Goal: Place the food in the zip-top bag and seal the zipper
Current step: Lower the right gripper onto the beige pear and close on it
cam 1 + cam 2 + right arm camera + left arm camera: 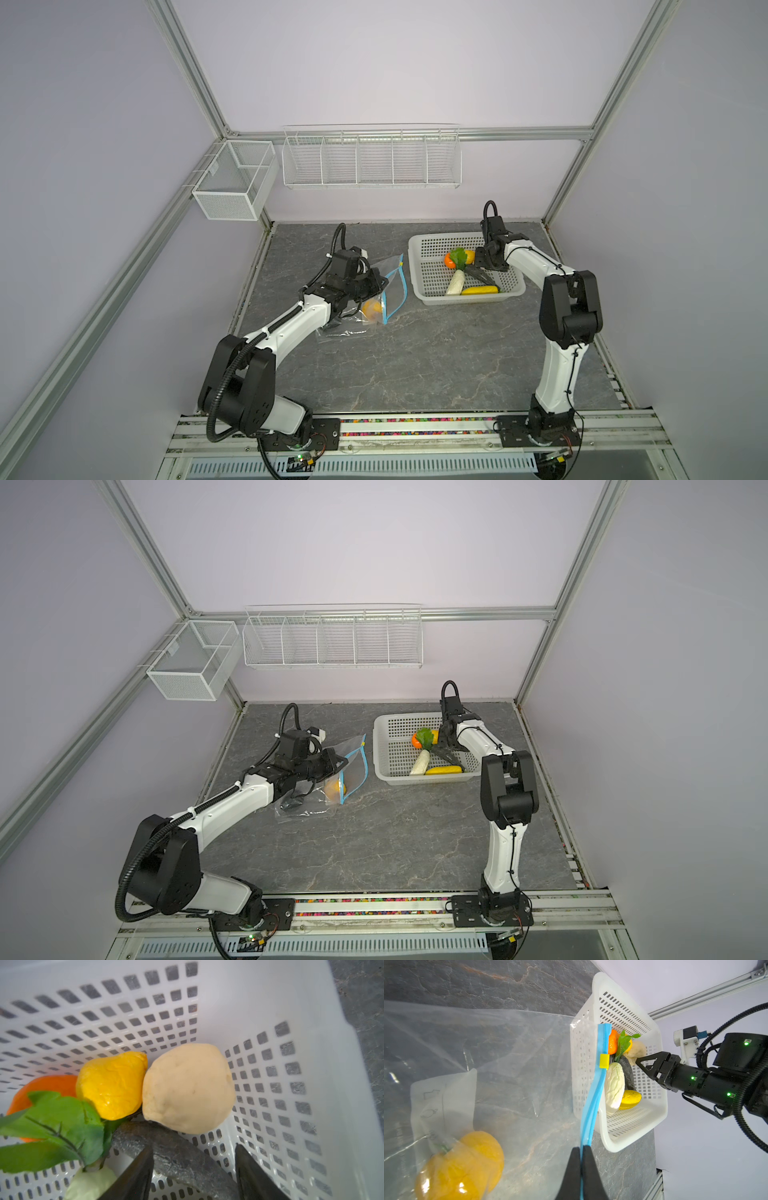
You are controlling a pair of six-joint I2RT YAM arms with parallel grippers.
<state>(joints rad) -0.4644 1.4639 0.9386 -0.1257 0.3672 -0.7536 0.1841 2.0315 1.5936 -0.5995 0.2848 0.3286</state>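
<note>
**Left gripper** (pixel 581 1150): jaws pressed together on the zipper (pixel 593 1095), the light-blue strip of the zip-top bag (pixel 388 266). The bag lies on the desk (pixel 415 365), left of centre in both top views. The yellow slider tab (pixel 604 1061) sits farther along the strip, apart from the gripper. One yellow-orange fruit (pixel 467 1163) rests inside the bag, near the gripper.

**Right gripper** (pixel 194 1147): right of centre in both top views, inside the white perforated basket (pixel 415 257), jaws well apart and holding nothing. The beige ball (pixel 188 1088) lies just ahead of its fingers and touches the lemon (pixel 112 1084). The dark piece (pixel 176 1157) runs beneath the gap between the fingers. The orange (pixel 47 1086), leafy green (pixel 58 1118), white oblong (pixel 455 282) and yellow oblong (pixel 480 290) also lie in the basket.
</note>
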